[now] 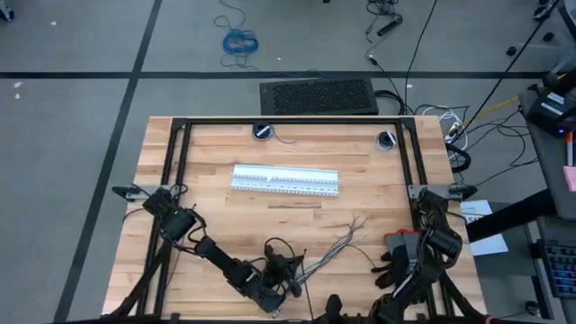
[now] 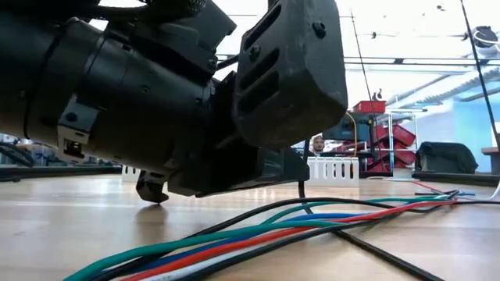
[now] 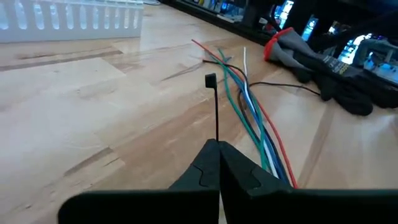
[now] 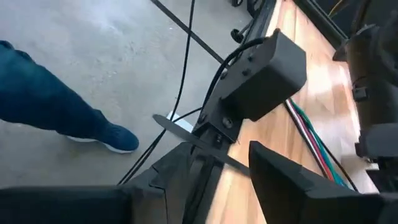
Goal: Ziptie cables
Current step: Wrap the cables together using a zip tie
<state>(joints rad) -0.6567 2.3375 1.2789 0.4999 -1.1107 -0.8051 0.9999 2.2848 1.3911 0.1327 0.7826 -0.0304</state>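
Note:
The cables (image 3: 249, 106) are a loose bundle of green, blue, red, white and black wires lying flat on the wooden table (image 1: 216, 216), just right of my left gripper (image 1: 290, 272). That gripper (image 3: 218, 144) is shut on a thin black ziptie (image 3: 215, 112), whose square head (image 3: 210, 79) stands out ahead of the fingertips. My right gripper (image 4: 224, 168) is open at the table's near edge (image 1: 335, 306), to the right of the left gripper (image 4: 217, 130). A thin dark strip (image 4: 177, 130) runs from out over the table's near edge into the gap between the open right fingers. My left gripper pinches the ziptie's strap (image 3: 217, 135) between its two fingertips, well below the head. The strap runs on past the fingers in line with them, the head end free beside the cables. My right gripper: I cannot tell whether the dark strip touches its finger (image 4: 186, 168).
Two white slotted strips (image 1: 285, 180) lie across the table's middle. Black gloves with a red cuff (image 1: 398, 247) sit by the right arm's base. A person's leg and shoe (image 4: 93, 127) stand on the floor beyond the near edge. A blue coiled cable (image 1: 239, 40) lies on the floor.

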